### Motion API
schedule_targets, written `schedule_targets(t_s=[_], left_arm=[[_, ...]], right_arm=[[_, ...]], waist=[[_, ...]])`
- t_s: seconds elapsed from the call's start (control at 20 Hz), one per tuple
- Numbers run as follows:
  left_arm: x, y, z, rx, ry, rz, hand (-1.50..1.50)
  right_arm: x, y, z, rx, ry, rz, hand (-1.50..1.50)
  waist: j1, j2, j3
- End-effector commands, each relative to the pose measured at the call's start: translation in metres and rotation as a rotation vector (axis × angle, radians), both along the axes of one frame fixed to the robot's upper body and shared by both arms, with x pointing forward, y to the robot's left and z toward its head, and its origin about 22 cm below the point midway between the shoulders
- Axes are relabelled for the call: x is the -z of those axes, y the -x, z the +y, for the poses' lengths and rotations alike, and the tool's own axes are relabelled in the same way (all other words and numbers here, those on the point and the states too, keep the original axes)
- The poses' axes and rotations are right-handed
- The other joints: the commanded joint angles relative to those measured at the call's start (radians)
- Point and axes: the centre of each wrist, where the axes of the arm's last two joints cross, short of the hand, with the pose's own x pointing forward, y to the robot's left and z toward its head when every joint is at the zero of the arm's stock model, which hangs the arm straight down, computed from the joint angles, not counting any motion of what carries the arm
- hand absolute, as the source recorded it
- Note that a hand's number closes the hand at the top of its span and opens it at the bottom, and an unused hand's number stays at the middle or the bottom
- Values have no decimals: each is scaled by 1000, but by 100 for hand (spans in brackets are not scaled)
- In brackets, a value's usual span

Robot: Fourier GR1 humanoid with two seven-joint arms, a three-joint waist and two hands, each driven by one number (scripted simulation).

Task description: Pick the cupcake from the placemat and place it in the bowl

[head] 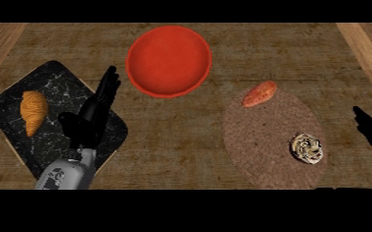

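Worktop (181, 142): brown wood grain, fills the view. No readable text or labels anywhere.

Placemat (272, 137): round, brown woven, right side. Cupcake (307, 148) sits on its right part, near the lower edge, seen from above. Orange-red food piece (259, 94) on the mat's top edge, well apart from the cupcake.

Bowl (169, 61): red, top centre, nothing in it.

Black marble board (65, 93): left side, tilted; croissant (33, 111) on its left part.

Left robot hand (93, 113): over the board's right part, fingers straight and pointing up-right, spread relaxed, holding nothing. Grey forearm enters bottom left.

Right robot hand (362, 123): only a black sliver at the right edge, right of the mat, not touching the cupcake. Can't tell its finger state.
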Motion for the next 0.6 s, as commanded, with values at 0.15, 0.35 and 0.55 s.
schedule_targets(t_s=[0.15, 0.35, 0.55], left_arm=[[7, -3, 6, -9, -1, -4, 0], [-4, 1, 2, -8, 23, 17, 0], [-6, -10, 7, -16, 2, 0, 0]], right_arm=[[21, -5, -6, -16, -77, -36, -150], [33, 17, 3, -36, -147, -83, -150], [33, 12, -16, -40, -172, -80, -150]], waist=[[-2, 0, 0], [-4, -1, 0], [-3, 0, 0]])
